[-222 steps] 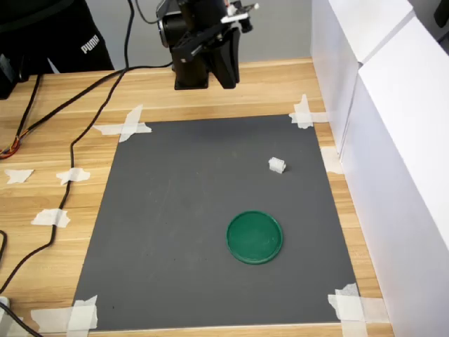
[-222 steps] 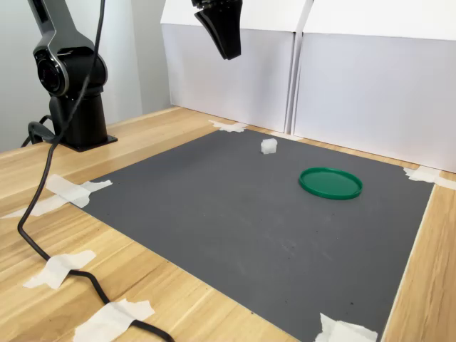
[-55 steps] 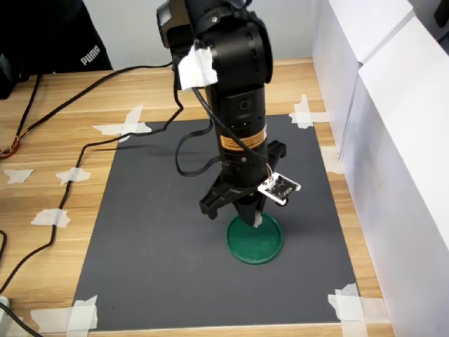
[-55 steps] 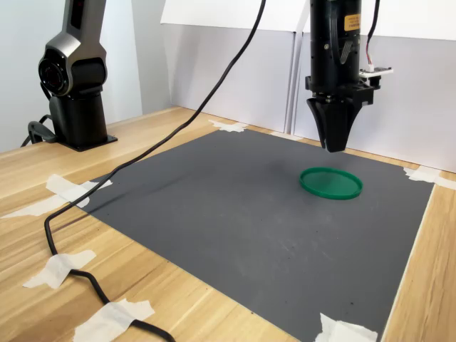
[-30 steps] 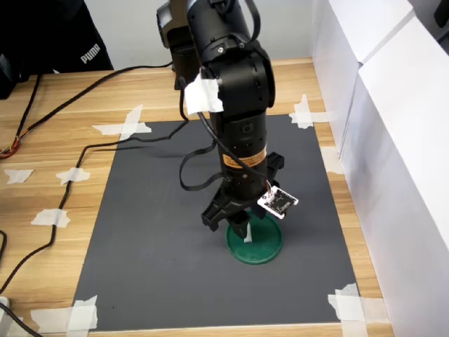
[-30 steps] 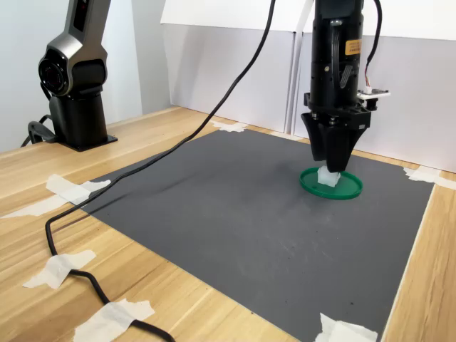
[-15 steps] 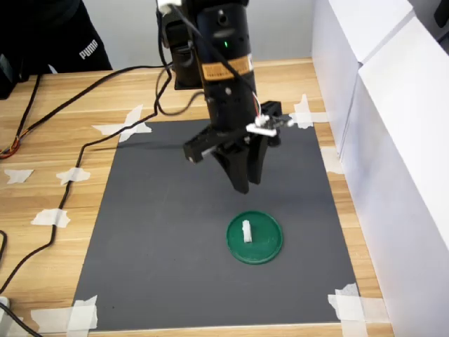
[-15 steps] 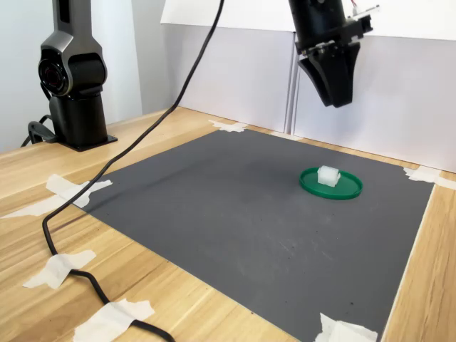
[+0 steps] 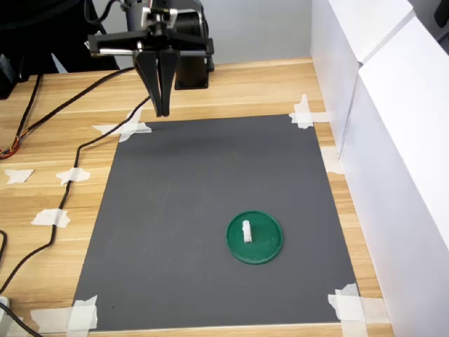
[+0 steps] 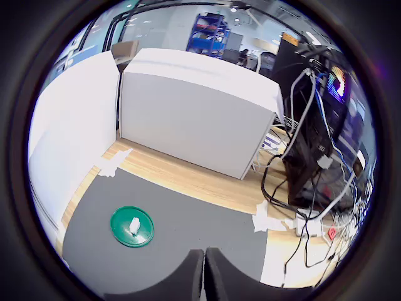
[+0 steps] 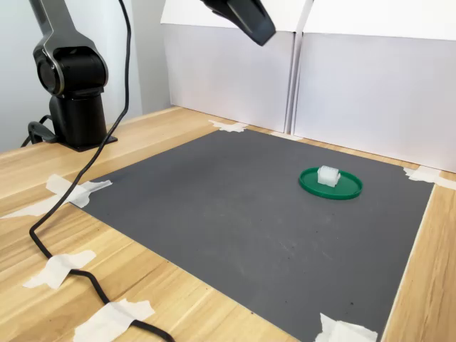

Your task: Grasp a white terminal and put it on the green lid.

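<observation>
The white terminal (image 9: 246, 231) rests on the green lid (image 9: 266, 243), which lies flat on the grey mat. The second exterior view shows the terminal (image 11: 328, 175) standing on the lid (image 11: 347, 189), free of any contact. My gripper (image 9: 163, 111) hangs high over the mat's far left corner in the first exterior view, well away from the lid, fingers pressed together and holding nothing. In the wrist view the gripper (image 10: 204, 276) is shut, with the lid (image 10: 121, 227) and terminal (image 10: 134, 224) far off.
A grey mat (image 9: 182, 210) is taped to the wooden table. White panels (image 9: 393, 140) wall the first exterior view's right side. The arm's black base (image 11: 75, 92) and a black cable (image 9: 77, 140) lie by the mat. A person in black (image 9: 63, 35) stands behind.
The gripper let go of the terminal on the lid, then rose and swung back toward the arm's base, closing its fingers. The terminal and lid have stayed put.
</observation>
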Available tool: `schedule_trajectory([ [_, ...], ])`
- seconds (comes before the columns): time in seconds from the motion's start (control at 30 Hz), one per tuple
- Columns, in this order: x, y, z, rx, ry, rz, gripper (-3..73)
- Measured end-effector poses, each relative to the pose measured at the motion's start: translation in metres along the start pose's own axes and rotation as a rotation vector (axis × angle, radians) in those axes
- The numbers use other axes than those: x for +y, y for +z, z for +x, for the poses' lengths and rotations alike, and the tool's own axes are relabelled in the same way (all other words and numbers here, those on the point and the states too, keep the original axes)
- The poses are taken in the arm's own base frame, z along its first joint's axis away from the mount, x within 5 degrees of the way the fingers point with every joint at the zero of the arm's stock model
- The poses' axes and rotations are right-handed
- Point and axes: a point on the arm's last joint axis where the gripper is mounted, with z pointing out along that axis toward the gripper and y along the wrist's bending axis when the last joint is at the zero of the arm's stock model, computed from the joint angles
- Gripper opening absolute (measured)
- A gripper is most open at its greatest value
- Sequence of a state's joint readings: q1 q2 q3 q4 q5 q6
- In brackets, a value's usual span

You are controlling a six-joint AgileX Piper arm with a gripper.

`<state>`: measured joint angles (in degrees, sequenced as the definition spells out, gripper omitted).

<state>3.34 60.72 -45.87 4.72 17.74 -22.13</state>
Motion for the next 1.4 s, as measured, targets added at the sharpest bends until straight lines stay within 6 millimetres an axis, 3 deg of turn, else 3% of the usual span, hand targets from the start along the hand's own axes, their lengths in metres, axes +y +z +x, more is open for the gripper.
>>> schedule_trajectory([
  [0.3,0.017,-0.056,0.056,-0.087,0.087,0.047,-1.6],
  [0.5,0.030,-0.078,0.096,-0.083,0.088,0.054,-1.6],
  [0.77,0.039,-0.098,0.131,-0.168,0.151,0.109,-1.6],
  [0.97,0.042,-0.107,0.157,-0.231,0.211,0.219,-1.6],
  [1.13,0.047,-0.113,0.166,-0.295,0.208,0.240,-1.6],
  [1.4,0.052,-0.100,0.185,-0.219,0.217,0.218,-1.6],
])
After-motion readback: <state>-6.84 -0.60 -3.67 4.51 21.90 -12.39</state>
